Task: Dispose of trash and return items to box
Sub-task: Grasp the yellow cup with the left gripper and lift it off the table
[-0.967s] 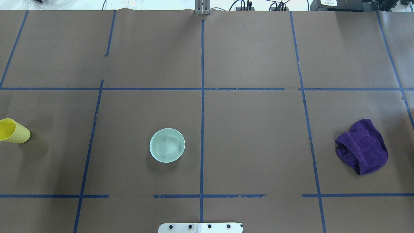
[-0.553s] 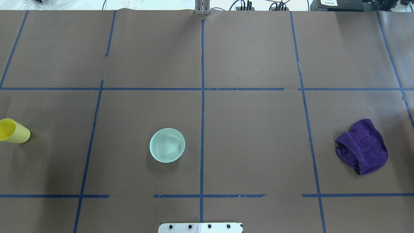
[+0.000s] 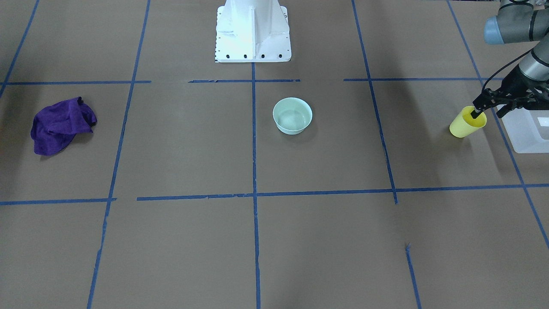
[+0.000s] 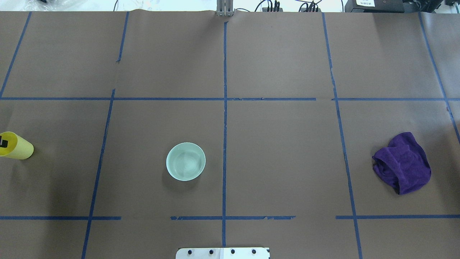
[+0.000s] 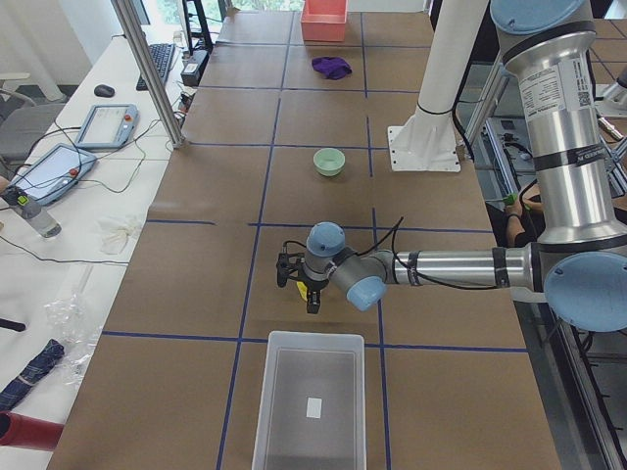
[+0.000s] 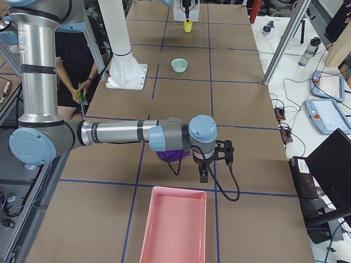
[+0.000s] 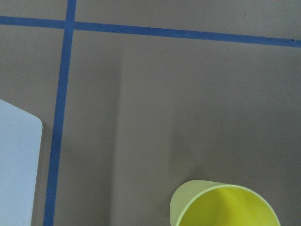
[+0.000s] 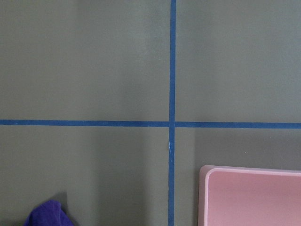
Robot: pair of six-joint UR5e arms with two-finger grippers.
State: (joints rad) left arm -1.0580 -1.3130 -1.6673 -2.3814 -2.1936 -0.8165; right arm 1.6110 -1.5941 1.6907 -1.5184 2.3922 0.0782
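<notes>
One finger inside the yellow cup (image 3: 466, 125)!
Left hand (image 3: 487, 112) spread apart, straddling the rim; cup upright on the table (image 3: 326, 240), at nine o'clock of the box (image 3: 526, 131), front view. Right hand (image 6: 216, 167): spread apart too.

Left pincer (image 3: 487, 112) points down, seemingly spread; right pincer (image 6: 216, 167) hovers high.

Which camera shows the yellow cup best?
Exterior front-facing: nearly the whole yellow cup shows. Overhead crops it, left wrist catches only its rim, exterior right shows it tiny, exterior left mostly hides it.
</notes>
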